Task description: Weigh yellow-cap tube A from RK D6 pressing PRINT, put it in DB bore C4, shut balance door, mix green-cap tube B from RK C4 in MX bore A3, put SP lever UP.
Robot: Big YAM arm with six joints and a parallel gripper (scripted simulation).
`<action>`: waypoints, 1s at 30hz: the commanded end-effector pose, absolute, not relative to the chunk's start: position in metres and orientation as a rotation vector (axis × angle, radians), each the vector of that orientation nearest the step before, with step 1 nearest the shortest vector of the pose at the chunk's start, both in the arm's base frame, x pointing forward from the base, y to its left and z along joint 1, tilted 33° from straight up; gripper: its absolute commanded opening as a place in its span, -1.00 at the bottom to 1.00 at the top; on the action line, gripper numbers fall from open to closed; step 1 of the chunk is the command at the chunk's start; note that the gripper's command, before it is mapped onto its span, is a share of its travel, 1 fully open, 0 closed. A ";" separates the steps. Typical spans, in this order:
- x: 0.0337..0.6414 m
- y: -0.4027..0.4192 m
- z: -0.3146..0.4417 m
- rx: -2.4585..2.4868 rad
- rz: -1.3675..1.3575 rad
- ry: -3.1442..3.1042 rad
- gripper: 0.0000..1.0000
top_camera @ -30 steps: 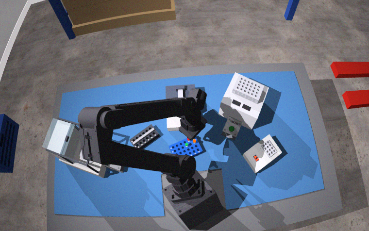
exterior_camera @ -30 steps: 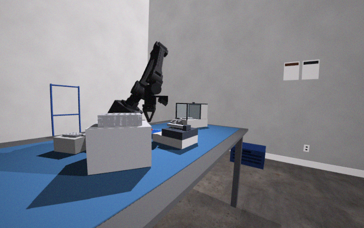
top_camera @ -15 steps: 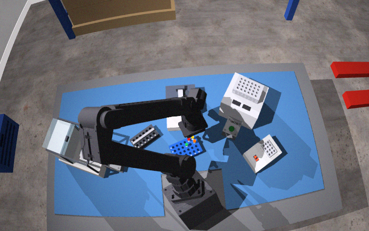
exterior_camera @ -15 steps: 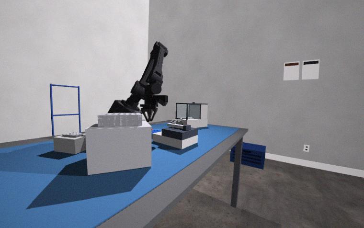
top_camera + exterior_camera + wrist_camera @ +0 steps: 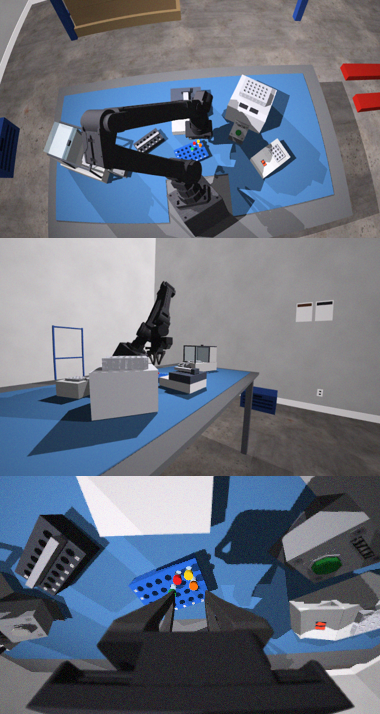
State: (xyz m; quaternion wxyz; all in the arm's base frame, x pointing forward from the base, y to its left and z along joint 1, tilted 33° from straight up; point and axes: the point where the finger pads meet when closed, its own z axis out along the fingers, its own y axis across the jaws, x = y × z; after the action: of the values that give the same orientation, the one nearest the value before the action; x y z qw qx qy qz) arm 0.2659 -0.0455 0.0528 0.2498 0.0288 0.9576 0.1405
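Tubes A and B are both standing in the blue rack (image 5: 179,152) (image 5: 163,375) (image 5: 137,582), near the arm's base; we are seeing the yellow cap (image 5: 198,141) (image 5: 188,574) toward the rack's far right and the green cap (image 5: 192,148) (image 5: 172,592) nearer its middle. Red (image 5: 194,143) (image 5: 177,580) and orange (image 5: 200,145) (image 5: 193,585) caps are showing close by. We are holding the gripper (image 5: 199,131) (image 5: 156,363) (image 5: 189,595) above the bench, its fingers partly spread and pinching nothing. On the left, the balance (image 5: 103,178) (image 5: 208,366) is sitting beyond the magnet block (image 5: 148,140) (image 5: 42,561). Behind the rack, the spectrophotometer (image 5: 178,126) (image 5: 175,383) (image 5: 150,506) is lying partly under our arm in the top view. Farther right, the mixer (image 5: 259,119) (image 5: 123,394) (image 5: 325,536) is showing its round green key (image 5: 238,132) (image 5: 326,565), and the dry block (image 5: 258,158) (image 5: 67,387) (image 5: 310,613) is resting at the near right, red marks glowing on its front
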 end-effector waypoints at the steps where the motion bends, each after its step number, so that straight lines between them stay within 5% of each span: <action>1: 0.273 -0.046 0.061 0.314 0.438 2.607 -0.28; 30: 0.273 -0.048 0.060 0.589 0.504 2.576 -0.28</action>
State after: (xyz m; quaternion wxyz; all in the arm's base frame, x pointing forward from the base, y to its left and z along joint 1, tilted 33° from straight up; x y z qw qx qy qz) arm 0.2660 -0.0451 0.0526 0.2174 0.2087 0.9356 0.1838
